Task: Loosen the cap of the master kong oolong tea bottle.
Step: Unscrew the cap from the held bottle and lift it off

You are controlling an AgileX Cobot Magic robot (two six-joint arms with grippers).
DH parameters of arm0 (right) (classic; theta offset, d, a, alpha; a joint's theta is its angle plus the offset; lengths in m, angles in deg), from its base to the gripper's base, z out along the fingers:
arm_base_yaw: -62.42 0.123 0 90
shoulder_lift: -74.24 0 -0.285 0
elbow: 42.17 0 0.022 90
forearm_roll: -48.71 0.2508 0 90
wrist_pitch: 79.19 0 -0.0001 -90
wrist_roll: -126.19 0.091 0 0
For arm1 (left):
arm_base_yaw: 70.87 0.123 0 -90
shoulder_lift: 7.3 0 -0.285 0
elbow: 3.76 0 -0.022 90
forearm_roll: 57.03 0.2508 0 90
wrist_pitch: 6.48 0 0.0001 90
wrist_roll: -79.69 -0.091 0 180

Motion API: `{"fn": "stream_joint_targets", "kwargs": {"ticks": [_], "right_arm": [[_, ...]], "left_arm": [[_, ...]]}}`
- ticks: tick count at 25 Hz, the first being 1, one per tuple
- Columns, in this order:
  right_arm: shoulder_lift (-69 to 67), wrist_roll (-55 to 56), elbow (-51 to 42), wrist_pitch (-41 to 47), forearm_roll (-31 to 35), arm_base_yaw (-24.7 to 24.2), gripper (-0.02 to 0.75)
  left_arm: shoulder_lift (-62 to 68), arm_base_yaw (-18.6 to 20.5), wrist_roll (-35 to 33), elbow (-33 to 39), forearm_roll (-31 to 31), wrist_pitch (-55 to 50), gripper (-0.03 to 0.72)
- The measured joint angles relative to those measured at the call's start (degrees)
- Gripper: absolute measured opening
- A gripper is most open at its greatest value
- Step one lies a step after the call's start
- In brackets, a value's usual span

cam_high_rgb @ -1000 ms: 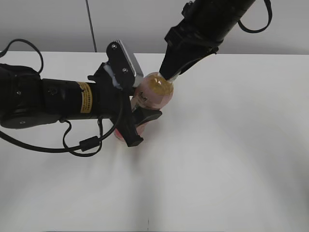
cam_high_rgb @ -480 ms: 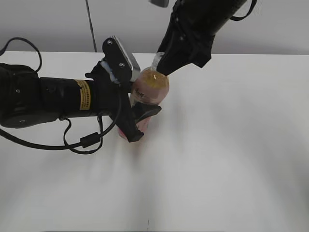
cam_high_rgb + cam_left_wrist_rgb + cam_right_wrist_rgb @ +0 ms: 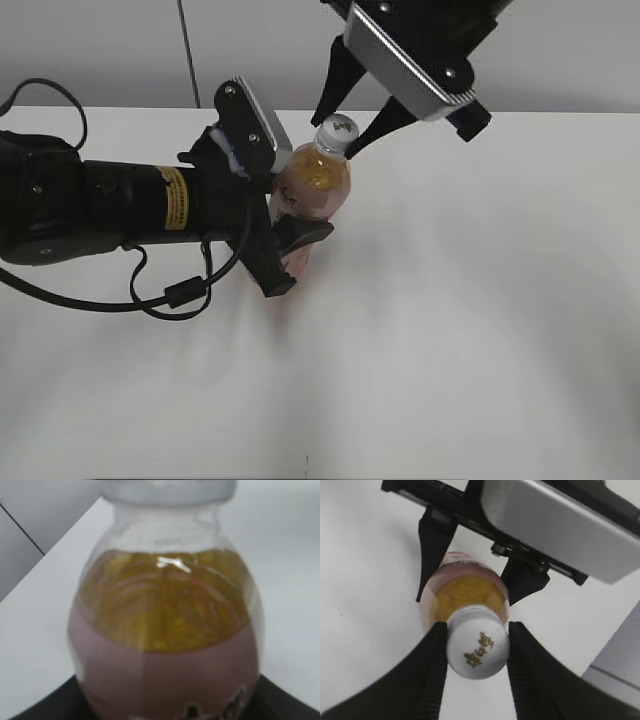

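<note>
The right gripper (image 3: 476, 652) hangs directly above the cap (image 3: 478, 647), its fingers flanking it on either side, clamped on it. The master kong oolong tea bottle (image 3: 310, 195) is held tilted below the cap, its body clenched by the left gripper (image 3: 290, 235), which reaches in sideways.

Black arms, yellow label (image 3: 177, 199), looping black cables (image 3: 170, 295), silver camera housing (image 3: 405, 62)
</note>
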Motion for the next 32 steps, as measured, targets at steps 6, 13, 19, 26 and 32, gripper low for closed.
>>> {"fn": "stream_joint_targets", "kwargs": {"ticks": [6, 13, 19, 26, 32], "right_arm": [[0.0, -19.86, 0.0, -0.1, -0.39, 0.0, 0.281], [0.0, -26.23, 0.0, -0.17, -0.56, 0.0, 0.281], [0.85, -26.17, 0.0, 0.01, -1.02, 0.0, 0.281], [1.32, -20.22, 0.06, 0.4, -1.59, 0.18, 0.338], [1.51, -14.3, 0.17, 2.13, -2.36, 0.18, 0.559]], "left_arm": [[0.0, 0.0, 0.0, 0.0, 0.06, -0.32, 0.392], [0.0, 0.0, 0.0, 0.0, 0.06, -0.34, 0.389], [0.0, 0.0, 0.0, 0.0, 0.06, 0.69, 0.389], [0.0, -0.05, 0.06, -0.06, 0.36, 1.38, 0.389], [0.0, -0.16, 0.0, -0.06, 1.28, 1.38, 0.389]]}}
